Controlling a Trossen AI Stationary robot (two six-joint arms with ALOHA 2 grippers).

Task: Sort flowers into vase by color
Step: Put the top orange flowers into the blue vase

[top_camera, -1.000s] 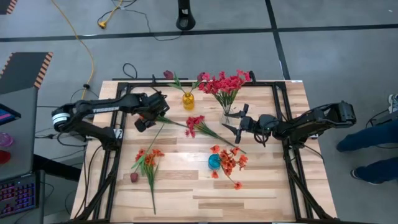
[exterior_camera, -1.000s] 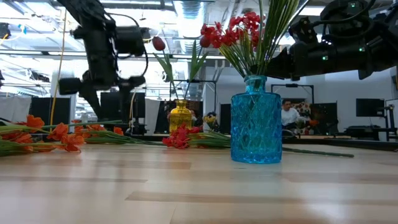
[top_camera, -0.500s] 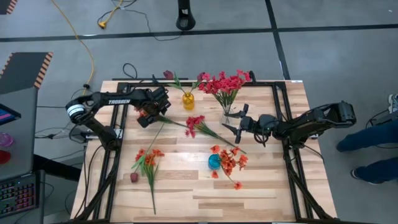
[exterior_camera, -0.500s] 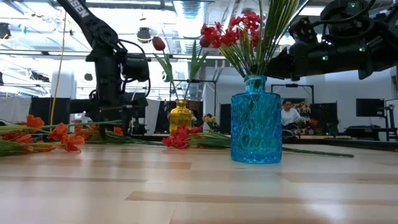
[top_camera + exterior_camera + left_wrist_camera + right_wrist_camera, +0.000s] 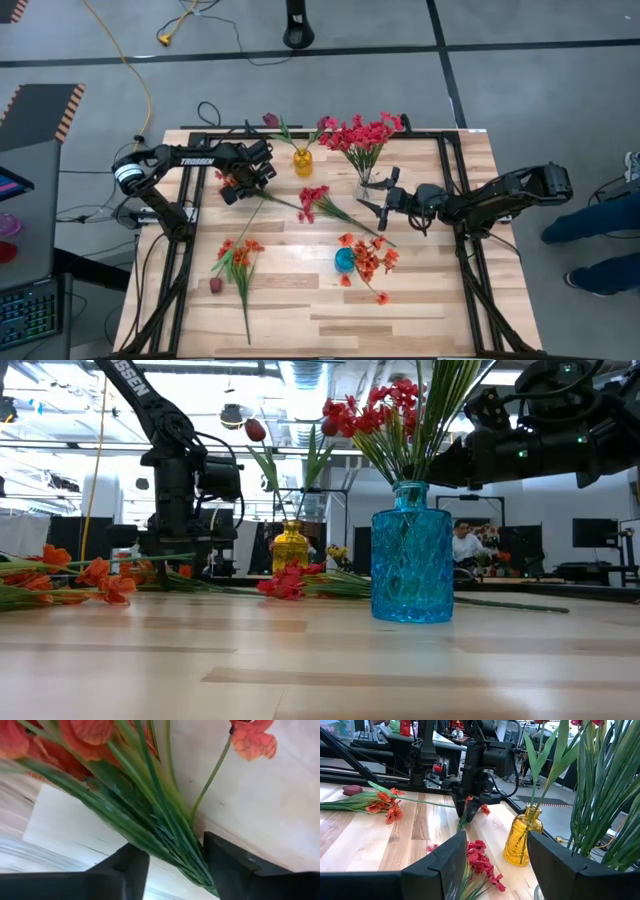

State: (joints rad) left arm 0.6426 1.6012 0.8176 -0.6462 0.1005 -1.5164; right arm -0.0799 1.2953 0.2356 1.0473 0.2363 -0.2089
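My left gripper (image 5: 238, 186) points down at the table's far left, open. Its fingers (image 5: 131, 867) stand on either side of the green stems (image 5: 167, 837) of an orange-red flower spray (image 5: 228, 180) that lies flat on the table. My right gripper (image 5: 376, 201) hangs open and level beside a clear vase (image 5: 366, 186) that holds crimson-pink flowers (image 5: 360, 134). A yellow vase (image 5: 302, 161) holds maroon buds. A blue vase (image 5: 344, 260) stands mid-table. A crimson spray (image 5: 314, 198) and more orange sprays (image 5: 238, 255) lie loose on the wood. My left gripper straddles the orange spray's stems (image 5: 186, 862) just below the blooms, coming from above and lying across them. The stems nearly fill the gap between the fingers; whether the fingers touch them, I cannot tell. The spray lies on the table.
Orange blooms (image 5: 372, 260) stand in the blue vase. A loose maroon bud (image 5: 215, 285) lies near the left orange spray. Black rails (image 5: 190, 240) frame the tabletop. A person's legs (image 5: 600, 240) show beyond the table's right edge. The near part of the table (image 5: 400, 320) is bare wood.
My left gripper has come down from above the table onto the orange spray at the far left, shifting a little toward the yellow vase, and now stands low over the stems. My right arm has kept still.
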